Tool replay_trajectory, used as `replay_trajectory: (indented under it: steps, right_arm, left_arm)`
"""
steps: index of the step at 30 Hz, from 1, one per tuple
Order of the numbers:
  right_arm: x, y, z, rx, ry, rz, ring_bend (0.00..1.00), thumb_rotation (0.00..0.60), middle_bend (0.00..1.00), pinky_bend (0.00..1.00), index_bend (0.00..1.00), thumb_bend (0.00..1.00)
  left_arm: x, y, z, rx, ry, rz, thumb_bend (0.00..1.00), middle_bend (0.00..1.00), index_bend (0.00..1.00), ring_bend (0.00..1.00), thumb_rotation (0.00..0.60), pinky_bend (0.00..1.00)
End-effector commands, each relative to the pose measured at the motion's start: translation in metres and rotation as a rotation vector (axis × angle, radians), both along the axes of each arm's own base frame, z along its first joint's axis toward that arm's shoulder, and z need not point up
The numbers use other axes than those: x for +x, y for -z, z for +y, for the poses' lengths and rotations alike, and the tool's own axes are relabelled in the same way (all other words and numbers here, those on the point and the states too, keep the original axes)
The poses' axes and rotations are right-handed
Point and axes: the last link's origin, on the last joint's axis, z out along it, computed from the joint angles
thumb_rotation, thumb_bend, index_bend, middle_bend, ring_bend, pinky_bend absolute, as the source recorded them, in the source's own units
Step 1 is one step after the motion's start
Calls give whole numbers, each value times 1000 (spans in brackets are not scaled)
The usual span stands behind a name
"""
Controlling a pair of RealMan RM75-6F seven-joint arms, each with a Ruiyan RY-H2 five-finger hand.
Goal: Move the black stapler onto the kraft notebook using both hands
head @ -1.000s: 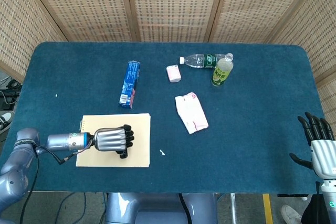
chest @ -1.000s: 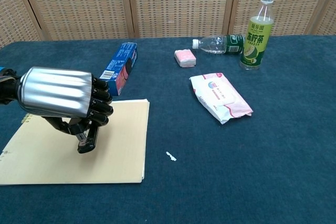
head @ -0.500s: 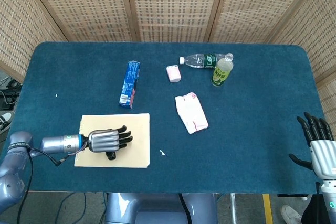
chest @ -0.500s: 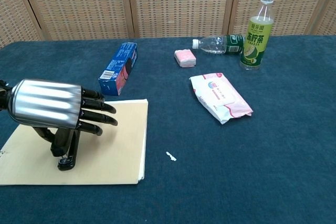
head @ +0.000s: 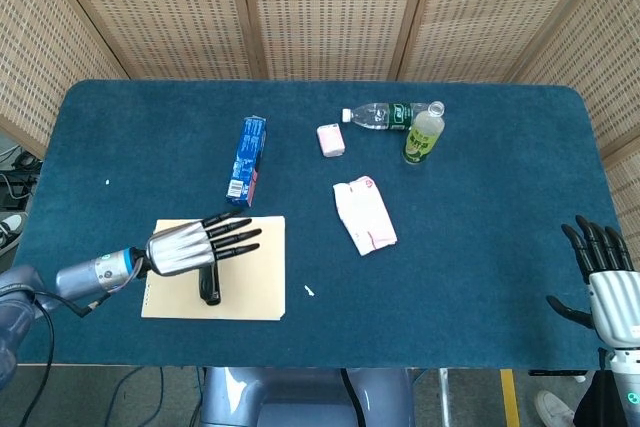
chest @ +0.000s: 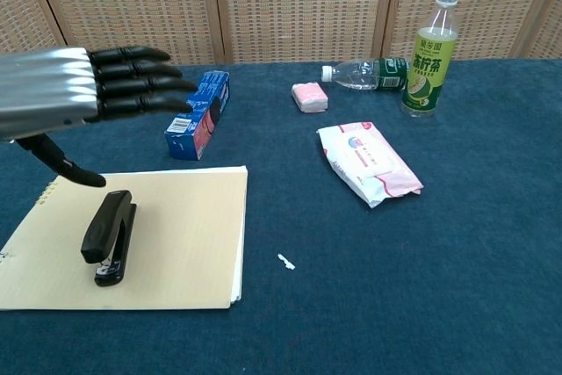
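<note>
The black stapler (chest: pixel 110 236) lies flat on the kraft notebook (chest: pixel 184 243), near its middle; the head view shows the stapler (head: pixel 209 285) on the notebook (head: pixel 255 282) at the table's front left. My left hand (chest: pixel 79 90) hovers above the stapler with fingers stretched out and thumb hanging down, holding nothing; from the head camera the left hand (head: pixel 195 244) sits over the notebook's upper part. My right hand (head: pixel 605 282) is at the far right edge, over the table, fingers spread and empty.
A blue box (head: pixel 247 159) lies just behind the notebook. A white and pink tissue pack (head: pixel 364 215) is mid-table, with a pink eraser (head: pixel 331 139), a lying clear bottle (head: pixel 378 115) and an upright green tea bottle (head: pixel 423 134) further back. A small white scrap (head: pixel 309 291) lies right of the notebook.
My left hand has let go of the stapler, opened its fingers and risen above it. The stapler now lies free on the notebook. The right hand has barely moved.
</note>
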Motion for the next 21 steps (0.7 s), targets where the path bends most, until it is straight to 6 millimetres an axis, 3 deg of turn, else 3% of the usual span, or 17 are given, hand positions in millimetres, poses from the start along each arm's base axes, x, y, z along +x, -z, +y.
replay_trajectory:
  steps: [1,4,9,11,13,18,21]
  right_arm:
    - [0,0,1,2,0,-1,0,600,0,0,0,0]
    - [0,-1,2,1,5,2,0,600,0,0,0,0]
    - [1,-2,4,-2,9,12,0,600,0,0,0,0]
    - [1,-2,4,-3,8,15,0,600,0,0,0,0]
    - [2,-2,5,-3,9,18,0,600,0,0,0,0]
    - [2,-3,5,-8,9,22,0,600,0,0,0,0]
    - [2,-3,6,-7,11,25,0,600,0,0,0,0]
  left_arm:
    - [-12,-48,-23,39,-299,-387,0,0,0,0,564,0]
    - [-17,-68,-49,42,-519,-511,0,0,0,0,515,0]
    - [-31,-85,-96,88,-795,-556,0,0,0,0,514,0]
    - [-37,-88,-111,124,-850,-566,0,0,0,0,521,0]
    - [-46,-89,-133,176,-938,-554,0,0,0,0,565,0]
    - [-48,-87,-164,222,-1057,-568,0,0,0,0,600,0]
    - [-46,-86,-167,230,-1068,-562,0,0,0,0,600,0]
